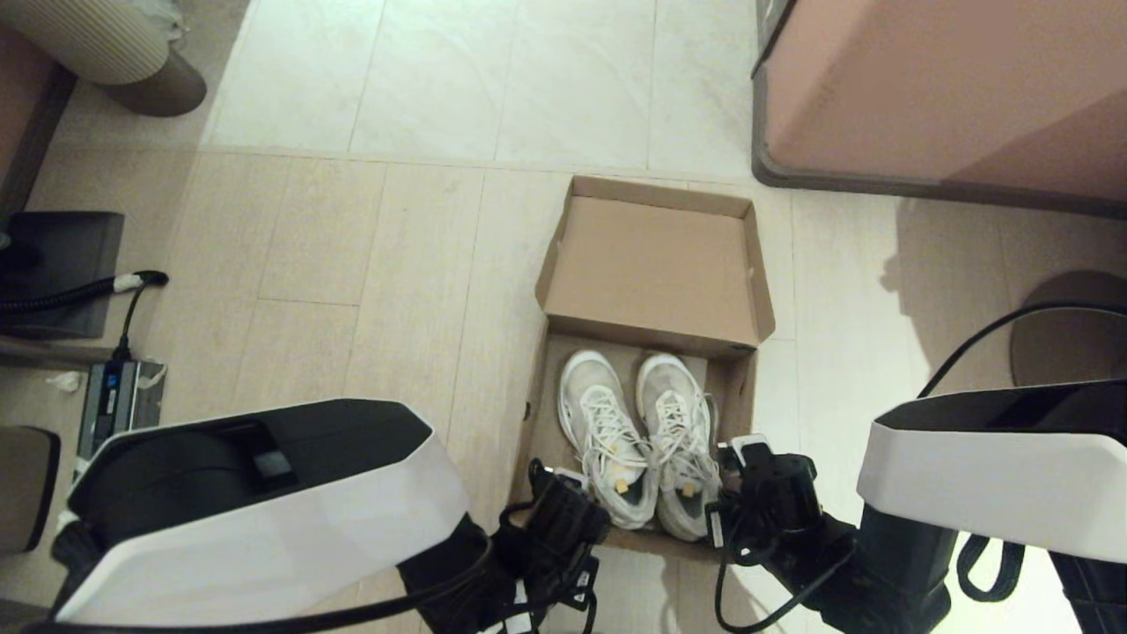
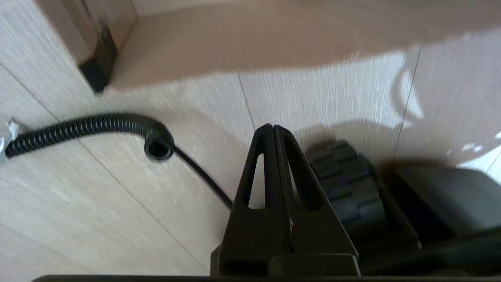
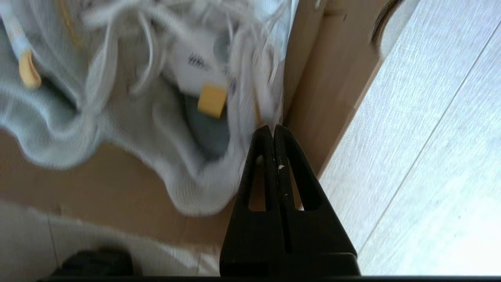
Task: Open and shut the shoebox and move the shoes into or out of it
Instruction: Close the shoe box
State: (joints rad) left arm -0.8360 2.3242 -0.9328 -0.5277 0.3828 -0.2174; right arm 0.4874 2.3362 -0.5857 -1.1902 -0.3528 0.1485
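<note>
The shoebox (image 1: 651,264) sits open on the floor (image 1: 352,264), its plain brown lid (image 1: 656,260) flipped back away from the robot and lying tilted up behind the tray. The shoes (image 1: 643,436), a pair of white mesh lace-up sneakers, lie side by side inside the tray, toes toward the lid and heels toward the robot. A small tan tag (image 3: 211,100) shows on the tongue of the shoe nearer the right arm, with a white label above it carrying dark print too blurred to read. No writing can be made out on the box.

The right hand (image 3: 273,129) has its fingers pressed together with nothing between them; its tip is at the near right corner of the box, just beside that shoe's heel collar and the cardboard wall (image 3: 313,98). Whether it touches the shoe cannot be told.

The left hand (image 2: 273,128) is likewise pressed shut and empty, held over bare floor near the box's near left corner, outside it. A black coiled cable (image 2: 90,129) lies on the floor beyond it. A large pinkish cabinet (image 1: 942,88) stands well beyond the box on the right.
</note>
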